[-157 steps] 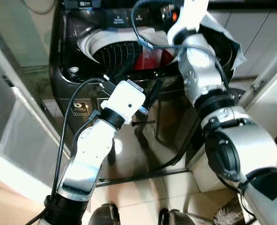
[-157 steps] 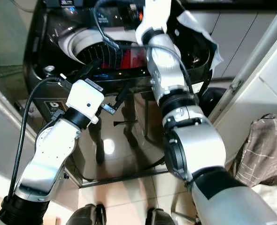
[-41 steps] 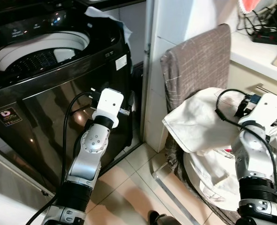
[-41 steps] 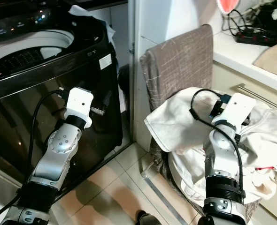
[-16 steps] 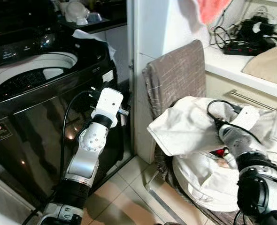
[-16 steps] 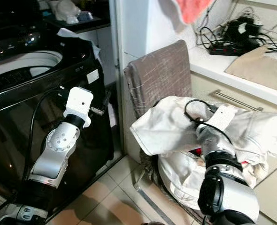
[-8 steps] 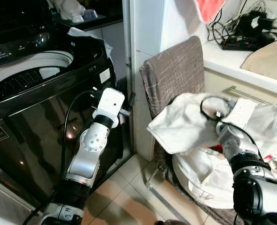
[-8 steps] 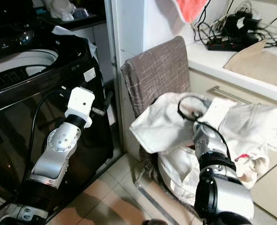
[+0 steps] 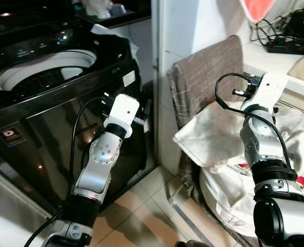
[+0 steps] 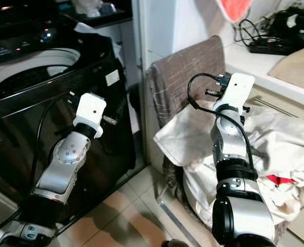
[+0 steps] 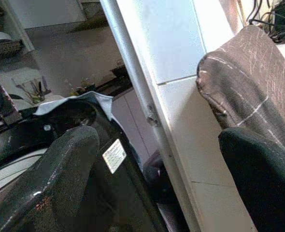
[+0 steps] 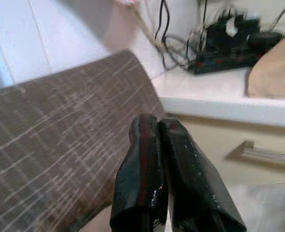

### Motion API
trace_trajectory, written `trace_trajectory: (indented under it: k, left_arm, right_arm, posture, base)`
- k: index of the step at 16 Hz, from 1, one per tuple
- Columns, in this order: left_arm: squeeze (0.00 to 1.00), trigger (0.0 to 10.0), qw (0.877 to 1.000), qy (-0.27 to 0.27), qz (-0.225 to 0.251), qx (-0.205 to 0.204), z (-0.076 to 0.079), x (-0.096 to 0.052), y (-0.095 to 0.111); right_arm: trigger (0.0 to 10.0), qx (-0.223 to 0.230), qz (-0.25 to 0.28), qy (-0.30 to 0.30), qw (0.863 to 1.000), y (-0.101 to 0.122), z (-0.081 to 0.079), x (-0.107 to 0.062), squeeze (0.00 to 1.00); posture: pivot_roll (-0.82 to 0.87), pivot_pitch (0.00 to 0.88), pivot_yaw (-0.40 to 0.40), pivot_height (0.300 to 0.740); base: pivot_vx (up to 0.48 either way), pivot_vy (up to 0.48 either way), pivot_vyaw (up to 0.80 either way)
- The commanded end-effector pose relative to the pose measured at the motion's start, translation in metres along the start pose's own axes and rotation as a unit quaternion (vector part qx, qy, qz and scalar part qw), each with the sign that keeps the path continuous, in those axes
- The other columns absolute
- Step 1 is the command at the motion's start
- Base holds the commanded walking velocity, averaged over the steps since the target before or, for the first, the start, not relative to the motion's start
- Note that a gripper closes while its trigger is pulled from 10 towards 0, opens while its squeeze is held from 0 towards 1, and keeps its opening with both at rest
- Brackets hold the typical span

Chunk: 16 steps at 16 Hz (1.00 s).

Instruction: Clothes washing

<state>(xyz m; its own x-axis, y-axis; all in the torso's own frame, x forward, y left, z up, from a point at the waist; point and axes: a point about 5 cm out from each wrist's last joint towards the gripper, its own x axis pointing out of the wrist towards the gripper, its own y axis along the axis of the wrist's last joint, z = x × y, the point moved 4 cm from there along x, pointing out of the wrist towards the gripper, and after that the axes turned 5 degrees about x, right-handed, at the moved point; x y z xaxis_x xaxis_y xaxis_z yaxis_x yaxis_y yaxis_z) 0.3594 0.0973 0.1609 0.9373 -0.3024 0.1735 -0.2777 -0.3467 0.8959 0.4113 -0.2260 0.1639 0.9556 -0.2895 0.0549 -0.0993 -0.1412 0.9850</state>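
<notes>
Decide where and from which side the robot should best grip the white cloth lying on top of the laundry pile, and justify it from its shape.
Grip the white cloth at its loose folded corner, which juts out toward the washing machine. Come from above with the right gripper, now shut and raised over the pile. That corner probably stands free of the rest, so the fingers can close around it.

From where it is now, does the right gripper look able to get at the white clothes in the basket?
Probably yes. The right gripper, fingers shut, is raised by the brown checked cloth, and the white clothes lie uncovered just below that arm with nothing between; it would need to open first.
</notes>
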Motion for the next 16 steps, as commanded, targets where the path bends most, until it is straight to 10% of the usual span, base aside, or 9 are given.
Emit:
trace_trajectory:
  k: [1, 2, 3, 4, 8, 9, 12, 16]
  left_arm:
    - [0.0, 10.0, 1.0, -0.004, 0.005, 0.005, -0.001, 0.002, 0.003]
    - [0.0, 10.0, 1.0, -0.004, 0.004, 0.005, -0.001, 0.001, 0.003]
    - [0.0, 10.0, 1.0, -0.003, 0.001, 0.004, -0.002, 0.0, 0.001]
    - [0.0, 10.0, 1.0, -0.011, -0.002, -0.003, 0.001, 0.001, -0.001]
    - [0.0, 10.0, 1.0, -0.022, 0.005, -0.008, 0.007, 0.004, 0.001]
    - [0.0, 10.0, 1.0, -0.027, 0.011, -0.006, 0.008, 0.005, 0.003]
    - [0.0, 10.0, 0.999, -0.031, 0.017, -0.001, 0.007, 0.007, 0.006]
    - [0.0, 10.0, 0.999, -0.03, 0.019, -0.007, 0.008, 0.007, 0.006]
  right_arm:
    - [10.0, 0.023, -0.02, -0.023, 0.999, -0.004, 0.006, -0.004, 0.0]
    - [10.0, 0.013, 0.011, -0.017, 1.0, 0.01, 0.003, -0.006, 0.0]
    - [10.0, -0.052, 0.142, 0.003, 0.988, 0.068, -0.008, -0.02, 0.78]
    - [10.0, -0.064, 0.158, -0.019, 0.985, 0.074, 0.003, -0.024, 1.0]
    - [10.0, -0.074, 0.058, -0.082, 0.992, 0.026, 0.039, -0.025, 1.0]
    - [10.0, -0.102, 0.048, -0.051, 0.992, 0.018, 0.028, -0.031, 0.0]
    - [10.0, -0.126, 0.103, 0.037, 0.986, 0.028, -0.009, -0.041, 0.0]
    - [10.0, -0.135, 0.108, 0.056, 0.983, 0.027, -0.019, -0.041, 0.0]
  posture:
    - [-0.09, 0.0, 0.043, 0.74]
    - [-0.09, 0.0, 0.044, 0.74]
    - [-0.11, 0.0, 0.046, 0.74]
    - [-0.12, 0.0, 0.046, 0.74]
    - [-0.13, 0.0, 0.056, 0.74]
    - [-0.14, 0.0, 0.063, 0.74]
    - [-0.14, 0.0, 0.069, 0.74]
    - [-0.13, 0.0, 0.064, 0.74]
  base:
    - [0.0, 0.0, 0.0]
    - [0.0, 0.0, 0.0]
    - [0.0, 0.0, 0.0]
    - [0.0, 0.0, 0.0]
    - [0.0, 0.0, 0.0]
    - [0.0, 0.0, 0.0]
    - [0.0, 0.0, -0.58]
    - [0.0, 0.0, -0.68]
